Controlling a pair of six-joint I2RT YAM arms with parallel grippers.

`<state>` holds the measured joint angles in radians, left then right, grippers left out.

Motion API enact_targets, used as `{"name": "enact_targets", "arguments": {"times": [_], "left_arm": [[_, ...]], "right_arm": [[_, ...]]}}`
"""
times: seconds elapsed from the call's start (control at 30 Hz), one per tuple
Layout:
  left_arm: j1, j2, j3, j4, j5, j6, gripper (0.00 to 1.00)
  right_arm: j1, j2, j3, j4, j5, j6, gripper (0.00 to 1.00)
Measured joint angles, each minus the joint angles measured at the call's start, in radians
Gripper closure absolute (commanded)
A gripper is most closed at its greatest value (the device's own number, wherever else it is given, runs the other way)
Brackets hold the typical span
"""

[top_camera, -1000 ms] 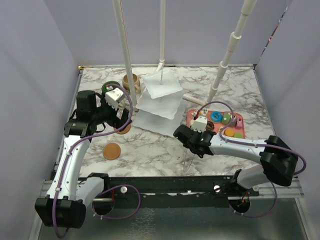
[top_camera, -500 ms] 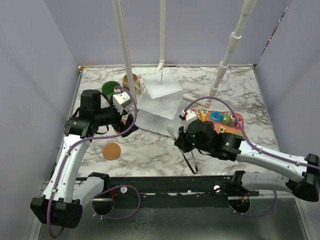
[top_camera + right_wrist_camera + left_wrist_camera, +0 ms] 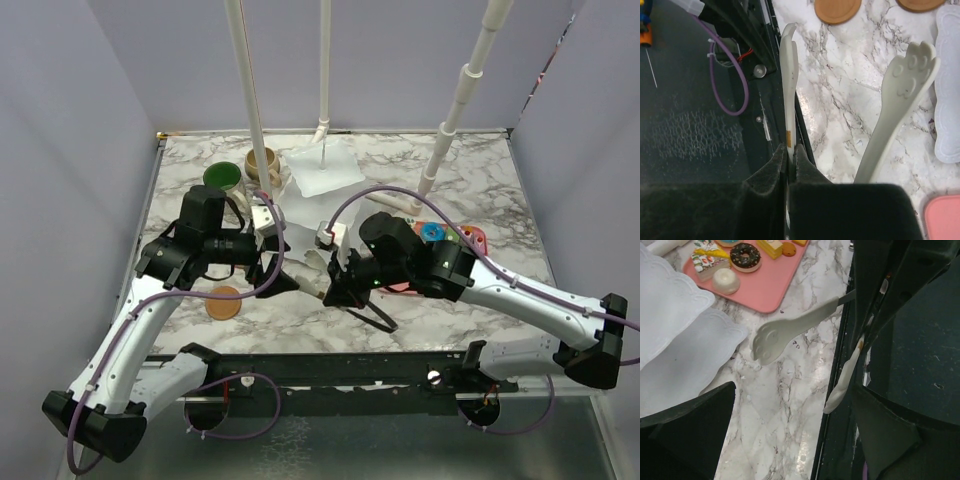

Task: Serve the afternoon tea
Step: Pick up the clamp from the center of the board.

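Right gripper point(image 3: 790, 150) pressed together on one thin arm of the white tongs point(image 3: 900, 85), the other paw-tipped arm standing free beside it over the marble table point(image 3: 840, 100); seems to leave the tongs unable to squeeze as held. Left gripper point(image 3: 792, 390) spread wide, holding nothing, hovering near the tong tip and the lower stand plate. Toy pastries point(image 3: 745, 255) (donut, cake slice, white cupcake, biscuit) lying on the pink tray point(image 3: 765, 290), right of the white tiered stand point(image 3: 325, 172); visible parts of the stand plates bare, so serving judged barely begun. Probably light, rigid, smooth little pieces, likely to skid or pop out of a hard pinch, so best taken across the widest middle, low down, with gentle pressure; donut by its ring wall, not through the hole. Green-lined mug point(image 3: 222, 176) and beige mug point(image 3: 264, 160) close together at the back left. Look stiff and heavier than the pastries — best gripped over the rim wall and kept upright. Round coasters point(image 3: 837, 7) flat on the marble at the front left, thin, hard to get under; pinch at an edge or slide. Stand judged tippy, with thin wavy plates — avoid bumping, set pieces near plate centres.
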<state>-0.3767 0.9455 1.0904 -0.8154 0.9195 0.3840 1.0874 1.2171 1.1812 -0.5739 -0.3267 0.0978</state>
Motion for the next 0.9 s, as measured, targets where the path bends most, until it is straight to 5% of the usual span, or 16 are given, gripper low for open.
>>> {"name": "enact_targets", "arguments": {"times": [0.2, 0.43, 0.5, 0.7, 0.83, 0.9], "left_arm": [[-0.072, 0.02, 0.018, -0.003, 0.012, -0.024, 0.08], [-0.159, 0.037, 0.039, -0.019, 0.027, -0.031, 0.71], [-0.174, 0.055, 0.045, -0.031, 0.043, -0.026, 0.76], [-0.182, 0.057, 0.068, -0.066, 0.061, -0.023, 0.74], [-0.183, 0.056, 0.074, -0.087, 0.057, 0.003, 0.46], [-0.185, 0.056, 0.074, -0.099, 0.048, 0.013, 0.42]], "right_arm": [[0.0, 0.066, 0.091, -0.084, -0.057, -0.1, 1.0], [0.0, 0.126, 0.196, -0.161, -0.094, -0.182, 1.0], [0.0, 0.155, 0.237, -0.189, -0.102, -0.204, 1.0], [-0.003, 0.175, 0.281, -0.232, -0.109, -0.257, 1.0], [-0.002, 0.175, 0.287, -0.248, -0.114, -0.268, 1.0], [-0.001, 0.177, 0.298, -0.277, -0.124, -0.274, 1.0]]}}
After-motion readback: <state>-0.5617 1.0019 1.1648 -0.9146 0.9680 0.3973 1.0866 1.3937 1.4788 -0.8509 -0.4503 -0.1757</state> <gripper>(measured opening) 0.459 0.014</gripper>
